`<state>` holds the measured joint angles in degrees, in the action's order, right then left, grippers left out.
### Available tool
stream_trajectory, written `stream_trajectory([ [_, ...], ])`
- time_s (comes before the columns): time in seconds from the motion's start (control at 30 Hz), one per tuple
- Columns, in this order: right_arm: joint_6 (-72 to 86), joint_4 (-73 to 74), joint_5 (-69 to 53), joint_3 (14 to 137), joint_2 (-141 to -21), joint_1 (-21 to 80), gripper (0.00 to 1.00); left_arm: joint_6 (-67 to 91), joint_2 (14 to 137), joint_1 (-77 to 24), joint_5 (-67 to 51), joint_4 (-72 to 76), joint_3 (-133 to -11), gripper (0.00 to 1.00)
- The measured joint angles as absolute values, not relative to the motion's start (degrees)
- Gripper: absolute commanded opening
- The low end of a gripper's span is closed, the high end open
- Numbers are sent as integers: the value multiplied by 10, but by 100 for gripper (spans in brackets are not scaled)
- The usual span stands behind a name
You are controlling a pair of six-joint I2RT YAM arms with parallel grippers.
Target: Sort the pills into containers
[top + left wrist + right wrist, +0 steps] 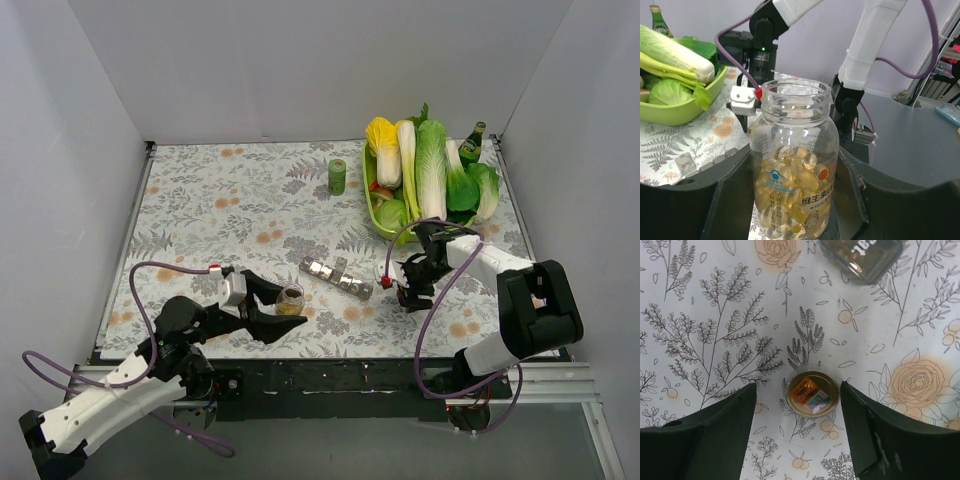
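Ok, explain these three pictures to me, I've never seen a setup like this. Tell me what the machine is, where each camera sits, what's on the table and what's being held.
These are two robot arms bolted at the near edge of a table covered in a leaf-patterned cloth. The wide picture comes from a fixed camera above and behind them. The other two come from cameras on the wrists, each looking past its own dark fingers.

The left gripper is closed on an uncapped clear pill bottle partly filled with amber capsules. The right gripper is open, with a small round clear thing lying between its fingers, untouched; what it is I can't tell.

Between the arms lies the strip of compartments for the pills. Farther back stand a small green cylinder and a green tray of vegetables.
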<state>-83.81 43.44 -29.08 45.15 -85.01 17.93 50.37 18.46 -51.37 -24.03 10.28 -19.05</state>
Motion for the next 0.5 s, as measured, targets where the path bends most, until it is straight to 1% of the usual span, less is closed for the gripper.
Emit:
stream_trajectory([
  [0.1, -827, 428, -279, 456, -860, 181, 66, 502, 198, -514, -240, 95, -190, 0],
  [0.17, -825, 422, -274, 457, -861, 182, 61, 501, 206, -514, -241, 90, -190, 0],
  [0.27, -822, 415, -269, 457, -861, 185, 51, 501, 214, -514, -241, 86, -190, 0],
  [0.3, -819, 414, -269, 457, -861, 185, 44, 501, 217, -514, -241, 86, -190, 0],
  [0.4, -808, 410, -270, 457, -861, 186, 34, 501, 227, -514, -246, 86, -190, 0],
  [0.47, -802, 411, -273, 458, -861, 186, 34, 502, 240, -514, -250, 86, -190, 0],
  [0.5, -798, 416, -275, 460, -861, 186, 32, 502, 247, -514, -254, 86, -190, 0],
])
